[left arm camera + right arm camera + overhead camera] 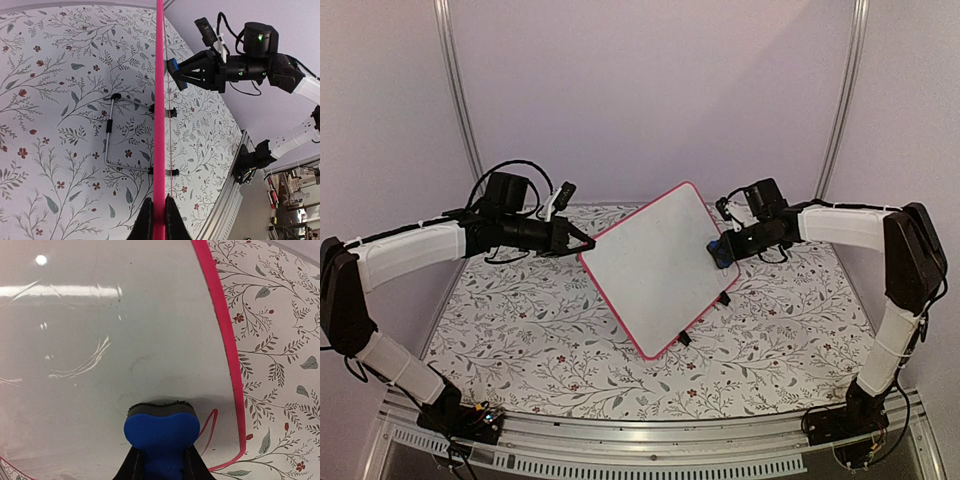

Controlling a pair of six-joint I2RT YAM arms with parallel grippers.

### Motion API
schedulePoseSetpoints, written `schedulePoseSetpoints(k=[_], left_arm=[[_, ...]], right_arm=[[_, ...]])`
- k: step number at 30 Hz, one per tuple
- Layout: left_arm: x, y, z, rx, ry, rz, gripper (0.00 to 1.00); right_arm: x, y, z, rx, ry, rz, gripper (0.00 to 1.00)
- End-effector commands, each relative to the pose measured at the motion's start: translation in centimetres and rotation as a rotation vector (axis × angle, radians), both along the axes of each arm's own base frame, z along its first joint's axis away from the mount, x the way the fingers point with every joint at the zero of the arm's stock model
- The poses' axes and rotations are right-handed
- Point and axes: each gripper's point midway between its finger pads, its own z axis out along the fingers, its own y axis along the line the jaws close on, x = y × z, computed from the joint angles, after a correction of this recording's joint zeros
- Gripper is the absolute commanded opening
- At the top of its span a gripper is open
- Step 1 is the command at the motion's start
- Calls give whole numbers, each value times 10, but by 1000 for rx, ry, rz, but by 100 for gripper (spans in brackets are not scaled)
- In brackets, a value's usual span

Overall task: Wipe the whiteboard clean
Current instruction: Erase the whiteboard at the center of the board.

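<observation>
Left claw [159,222] clamped on whiteboard [655,268] rim, board tilted over tabletop [520,330]. Right claw [160,466] pinching blue eraser [161,427] (felt side at board face).

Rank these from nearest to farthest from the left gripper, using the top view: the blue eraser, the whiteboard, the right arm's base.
1. The whiteboard: its left edge is clamped in the left gripper.
2. The blue eraser: across the board, on its right side, held by the right gripper.
3. The right arm's base: bottom right of the view.
</observation>
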Motion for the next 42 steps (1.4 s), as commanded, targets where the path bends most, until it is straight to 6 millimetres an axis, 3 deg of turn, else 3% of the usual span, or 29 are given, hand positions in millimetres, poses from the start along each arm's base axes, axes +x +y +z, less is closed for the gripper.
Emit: schedulePoseSetpoints(k=[1,12,32,37,42], left_arm=[[-3,-3,15,-32,-66,-43,0],[-3,-3,17,-35,-70,-44,0],[-4,-3,17,-36,-70,-43,0],[-4,-3,18,-39,-69,-45,0],[-4,-3,16,-37,-67,-45,0]], right_arm=[[-27,-10,-39,-55,116,14,0],[-44,-21,-62,-75,169,-8,0],[-72,-35,-74,-102,250,-29,0],[-64,-38,-61,-112,204,-56,0],[-36,-36,-23,-103,105,-84,0]])
